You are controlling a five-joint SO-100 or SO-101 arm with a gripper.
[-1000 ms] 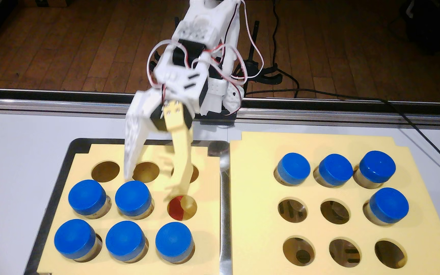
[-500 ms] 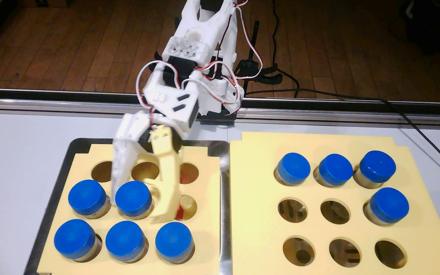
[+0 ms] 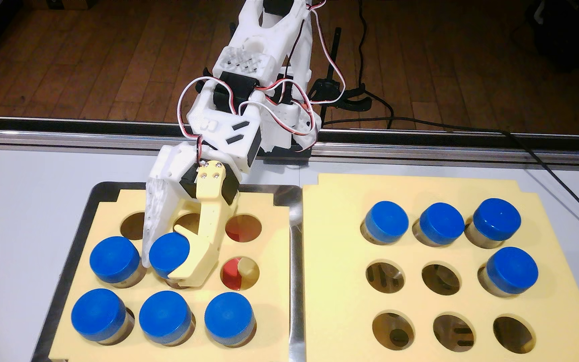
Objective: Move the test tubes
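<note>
Several blue-capped test tubes stand in two yellow racks. The left rack [image 3: 274, 243] holds one tube [image 3: 114, 259] at the left of its middle row and three along the front row [image 3: 165, 322]. My gripper [image 3: 164, 273] is shut on the tube in the centre of that rack [image 3: 169, 256]. The white finger [image 3: 149, 240] presses the cap's left side and the yellow finger [image 3: 197, 264] wraps its right side. The cap leans slightly left. The right rack [image 3: 343, 250] carries three tubes in its back row [image 3: 442, 224] and one at the right of its middle row [image 3: 511, 271].
The left rack lies in a metal tray [image 3: 295, 278]. Its back-row holes are open, and a hole [image 3: 239, 275] right of the gripper shows something red. An aluminium rail [image 3: 72, 139] runs along the table's back edge. A black cable [image 3: 559, 181] crosses the right side.
The gripper has come down from above the rack's back row and closed around the centre tube's cap. That cap has shifted slightly left.
</note>
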